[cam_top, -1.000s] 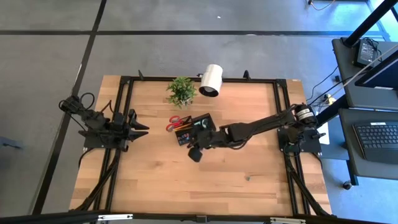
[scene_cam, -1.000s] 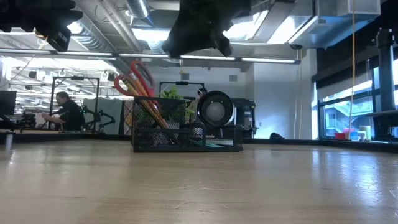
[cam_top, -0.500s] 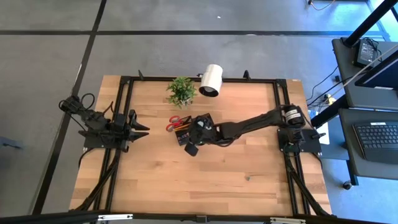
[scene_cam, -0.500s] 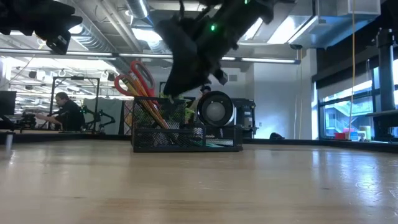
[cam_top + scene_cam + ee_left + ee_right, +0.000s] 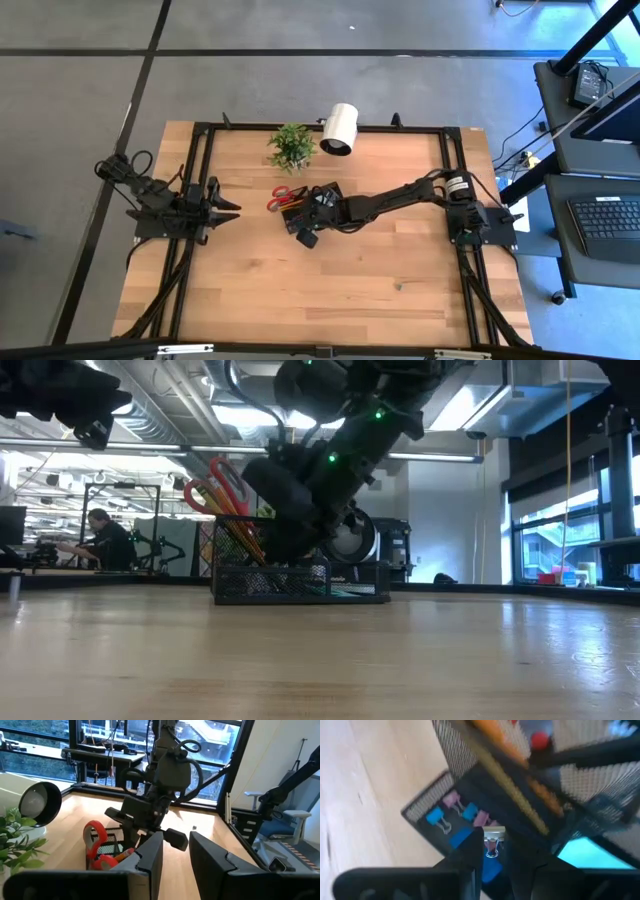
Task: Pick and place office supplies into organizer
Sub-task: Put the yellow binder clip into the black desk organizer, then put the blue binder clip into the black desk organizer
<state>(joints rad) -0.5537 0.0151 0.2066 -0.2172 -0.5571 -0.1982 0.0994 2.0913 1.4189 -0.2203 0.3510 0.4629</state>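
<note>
1. The table (image 5: 260,290) has a top of pale wood with a visible grain and a smooth, slightly satin finish.
2. The organizer (image 5: 300,575) is black wire mesh, matt, with fine see-through holes in its walls.
3. The scissors (image 5: 95,836) have glossy red plastic handles.
4. The clips (image 5: 447,817) look like coloured plastic or painted bodies, blue and pink, with thin shiny metal wire loops.
5. The note pad (image 5: 585,854) is flat, matt teal paper.
6. The right gripper (image 5: 492,852) has matt black fingers that look like plastic.
7. The lamp (image 5: 341,128) has a smooth white shell.
8. The table frame (image 5: 448,160) is black metal bar, matt.
</note>
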